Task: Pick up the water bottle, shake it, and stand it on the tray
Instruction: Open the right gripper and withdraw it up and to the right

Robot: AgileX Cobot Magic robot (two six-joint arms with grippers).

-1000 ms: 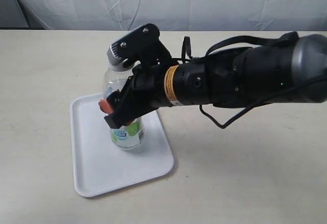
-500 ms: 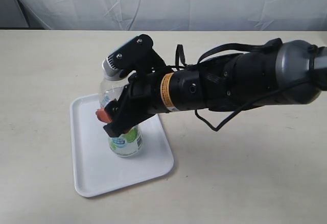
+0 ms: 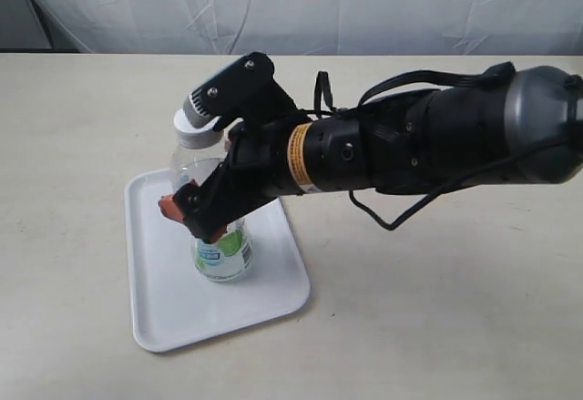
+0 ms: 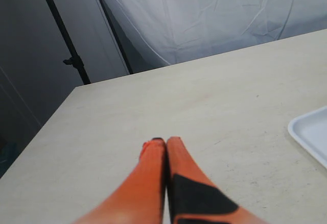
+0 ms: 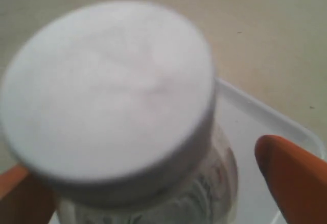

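Note:
The water bottle (image 3: 223, 250) stands upright on the white tray (image 3: 173, 318), its white cap (image 3: 194, 128) showing beside the wrist. My right gripper (image 3: 191, 220) reaches across from the right and straddles the bottle's body, open. In the right wrist view the cap (image 5: 110, 86) fills the picture, and one orange finger (image 5: 288, 170) stands apart from the bottle wall over the tray (image 5: 255, 117). My left gripper (image 4: 164, 143) is shut on nothing above bare table, with a tray corner (image 4: 312, 132) to one side; it is out of the exterior view.
The beige table (image 3: 437, 309) stretches around the tray. A white cloth backdrop (image 3: 364, 4) hangs behind the far edge. The bulky black right arm (image 3: 428, 145) spans the table's middle above the tray's right side.
The right gripper's jaws have spread apart from the bottle. The wrist has shifted, so the cap now shows. The bottle stays upright on the tray.

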